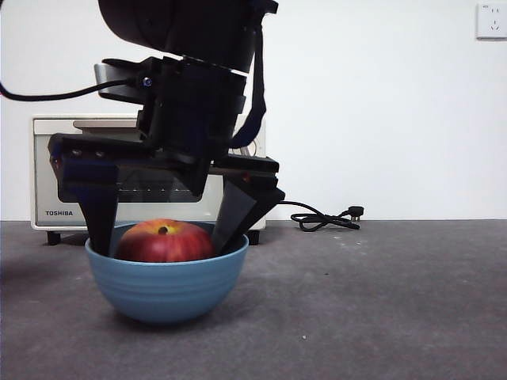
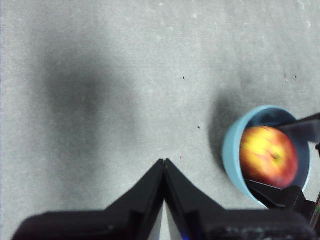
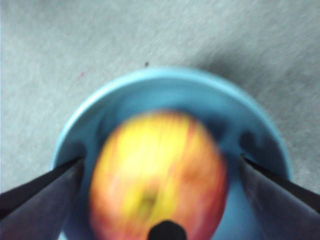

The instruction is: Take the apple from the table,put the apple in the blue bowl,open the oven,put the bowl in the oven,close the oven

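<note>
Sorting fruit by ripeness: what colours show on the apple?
Red with a large yellow patch around the stem; the apple shows this best in the left wrist view.

The only word that can be read is "TOSHIBA", in small dark capitals low on the cream front of the oven (image 1: 47, 170), near its left corner, just above its foot. The rest of the oven's front is mostly hidden behind the dark arm in the front view, and any markings there cannot be made out. The white wall socket (image 1: 491, 20), high on the wall at the right, carries no legible lettering. Neither wrist view shows any text, label or number.
</note>
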